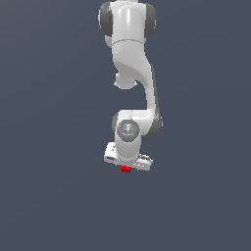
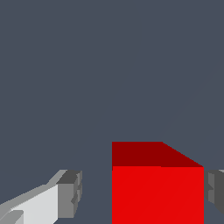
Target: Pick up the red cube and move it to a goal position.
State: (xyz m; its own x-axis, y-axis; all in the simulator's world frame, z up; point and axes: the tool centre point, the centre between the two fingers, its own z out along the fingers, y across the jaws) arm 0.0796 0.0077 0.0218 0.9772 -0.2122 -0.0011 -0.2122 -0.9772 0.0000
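The red cube point(image 1: 126, 169) shows as a small bright-red block just under the white hand of my gripper point(image 1: 127, 166) in the exterior view. In the wrist view the cube point(image 2: 157, 183) sits in the space between the two grey fingertips of my gripper point(image 2: 143, 194). One fingertip point(image 2: 71, 192) stands clearly apart from the cube with a gap of floor between them. The other fingertip point(image 2: 215, 192) is very close to the cube's side. The jaws are open around the cube, not closed on it.
The white arm point(image 1: 130, 59) reaches down from the top of the exterior view. A plain dark grey-blue surface point(image 1: 54, 196) lies all around. No goal marker shows.
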